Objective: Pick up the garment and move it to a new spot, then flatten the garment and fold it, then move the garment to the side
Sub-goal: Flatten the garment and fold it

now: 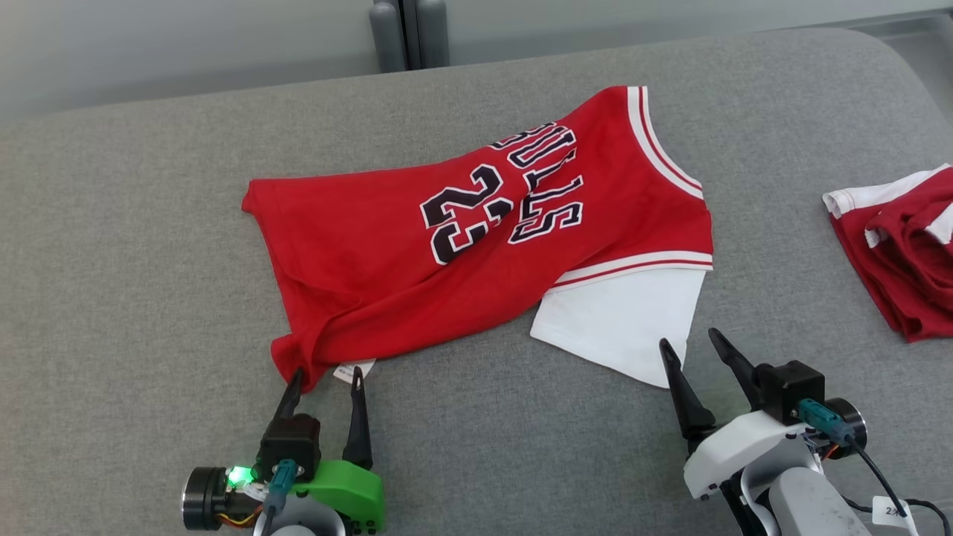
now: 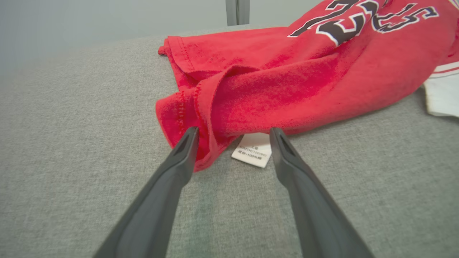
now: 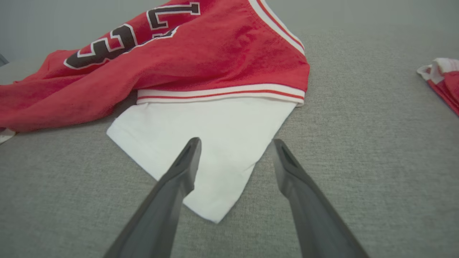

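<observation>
The garment (image 1: 417,253) is a red jersey with black "23" lettering and a white sleeve (image 1: 625,320), lying rumpled across the grey cushion (image 1: 149,260). My left gripper (image 1: 326,376) stands open at its near red corner (image 2: 186,118), beside a white care label (image 2: 252,150); its left fingertip overlaps the cloth edge. My right gripper (image 1: 692,342) is open too, its fingers (image 3: 183,172) over the pointed end of the white sleeve (image 3: 215,136). Neither gripper holds anything.
A second red and white garment (image 1: 904,246) lies bunched at the cushion's right edge, also in the right wrist view (image 3: 444,79). A dark post (image 1: 406,33) stands behind the cushion's far edge. Open grey cushion lies to the left and in front.
</observation>
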Controlling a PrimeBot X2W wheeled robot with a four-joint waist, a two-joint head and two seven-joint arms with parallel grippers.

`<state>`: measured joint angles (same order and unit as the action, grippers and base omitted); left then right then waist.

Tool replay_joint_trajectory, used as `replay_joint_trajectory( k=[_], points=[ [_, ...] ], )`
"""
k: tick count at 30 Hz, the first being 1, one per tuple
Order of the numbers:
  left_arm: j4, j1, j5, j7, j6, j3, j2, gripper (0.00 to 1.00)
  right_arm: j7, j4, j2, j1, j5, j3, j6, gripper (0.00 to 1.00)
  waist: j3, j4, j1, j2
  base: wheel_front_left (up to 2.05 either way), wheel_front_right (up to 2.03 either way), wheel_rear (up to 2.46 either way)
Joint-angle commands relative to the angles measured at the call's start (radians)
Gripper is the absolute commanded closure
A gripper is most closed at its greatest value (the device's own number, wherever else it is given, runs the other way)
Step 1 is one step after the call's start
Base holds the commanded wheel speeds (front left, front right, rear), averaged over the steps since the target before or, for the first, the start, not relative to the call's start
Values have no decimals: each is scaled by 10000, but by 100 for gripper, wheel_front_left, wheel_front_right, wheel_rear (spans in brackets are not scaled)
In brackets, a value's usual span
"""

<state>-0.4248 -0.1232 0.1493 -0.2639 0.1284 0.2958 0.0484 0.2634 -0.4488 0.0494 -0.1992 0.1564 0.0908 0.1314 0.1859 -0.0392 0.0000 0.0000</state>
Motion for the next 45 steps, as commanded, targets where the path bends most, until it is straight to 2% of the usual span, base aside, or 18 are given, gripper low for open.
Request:
replay_joint_trajectory(
  k=[1,9,10,11,13,17,20,23,24,25,26,27,31,37,41,45],
  points=[
    [-143,-227,58,-1,53,-7,49,0,15,-51,35,-132,48,30,-16,0,373,-42,0,0,0,0,0],
    [-727,-547,339,-1,14,-225,48,0,15,-315,35,-343,46,196,-16,0,659,-111,0,0,0,0,0],
    [-730,-563,347,-1,3,-231,48,1,15,-371,35,-371,34,207,-16,0,687,-108,0,0,0,0,0],
    [-740,-567,370,-1,-4,-229,48,7,14,-464,35,-379,7,233,-16,0,715,-99,0,0,0,0,0],
    [-764,-593,376,0,-16,-215,48,9,13,-655,35,-400,35,285,-16,0,777,-77,0,0,0,0,0],
    [-838,-639,446,8,29,-198,48,0,-7,-1049,24,-484,75,600,-12,0,881,-33,0,0,0,0,0],
    [-939,-656,496,11,8,-163,49,0,-48,-1401,0,-506,62,830,-7,0,927,3,0,0,0,0,0],
    [-1038,-645,591,20,-15,-128,51,22,-72,-1657,-16,-451,151,1020,-5,0,914,36,0,0,0,0,0],
    [-1057,-641,617,20,-22,-118,51,51,-81,-1738,-22,-411,169,1097,10,0,909,42,0,0,0,0,0],
    [-1084,-642,652,20,-31,-114,51,69,-95,-1829,-30,-359,201,1205,22,39,901,47,0,0,0,0,0],
    [-1094,-643,687,20,-56,-102,51,100,-109,-1915,-42,-317,178,1304,24,93,890,52,0,0,0,0,0],
    [-1139,-618,702,20,-129,-86,51,100,-129,-2002,-47,-291,236,1361,28,100,881,53,0,0,0,0,0],
    [-1070,-579,718,17,-151,-190,49,100,-124,-1862,-4,-354,482,1295,18,100,832,53,0,0,0,0,0],
    [-563,-396,659,2,-385,-283,49,100,6,-691,48,-386,767,451,-13,100,546,160,0,0,0,0,0],
    [199,-201,506,-1,-928,-250,49,100,8,378,36,-259,868,-311,-13,100,169,314,0,0,0,0,0],
    [881,-206,491,-1,-1650,-315,46,100,8,1294,121,-382,780,-806,-13,100,-235,412,0,0,0,0,0]
  ],
)
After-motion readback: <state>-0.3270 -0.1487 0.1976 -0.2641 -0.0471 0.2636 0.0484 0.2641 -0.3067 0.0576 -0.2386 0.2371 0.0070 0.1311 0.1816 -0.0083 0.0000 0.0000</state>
